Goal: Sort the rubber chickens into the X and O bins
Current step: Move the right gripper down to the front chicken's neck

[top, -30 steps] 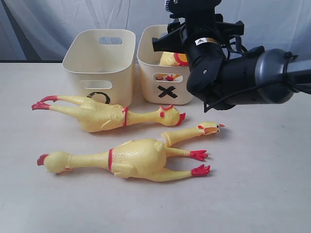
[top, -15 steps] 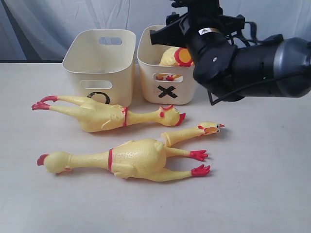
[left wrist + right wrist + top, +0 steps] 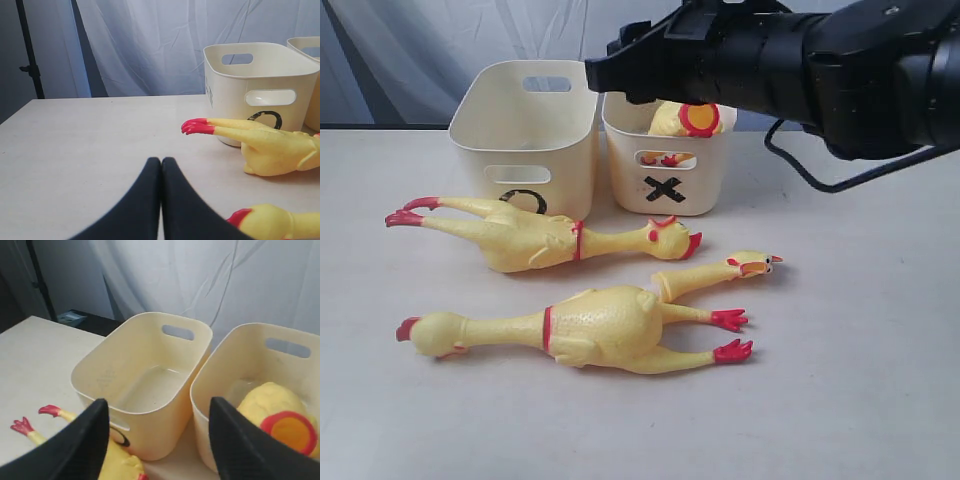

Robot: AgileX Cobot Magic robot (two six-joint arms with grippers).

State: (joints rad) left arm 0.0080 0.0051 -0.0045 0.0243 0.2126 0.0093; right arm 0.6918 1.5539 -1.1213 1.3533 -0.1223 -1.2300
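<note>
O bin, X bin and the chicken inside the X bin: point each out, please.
O bin [image 3: 525, 135], exterior view, front wall above the slot.
X bin [image 3: 705, 185], exterior view, front wall beside the mark.
chicken in the X bin [image 3: 665, 120], exterior view, yellow body.

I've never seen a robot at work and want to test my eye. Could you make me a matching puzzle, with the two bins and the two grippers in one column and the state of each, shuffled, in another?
Column one:
1. O bin
2. X bin
3. left gripper
4. right gripper

Column two:
A. spread wide open
B. has a yellow chicken inside
C. closed tight
D. no chicken showing inside

Right pairs: 1-D, 2-B, 3-C, 4-A
</note>
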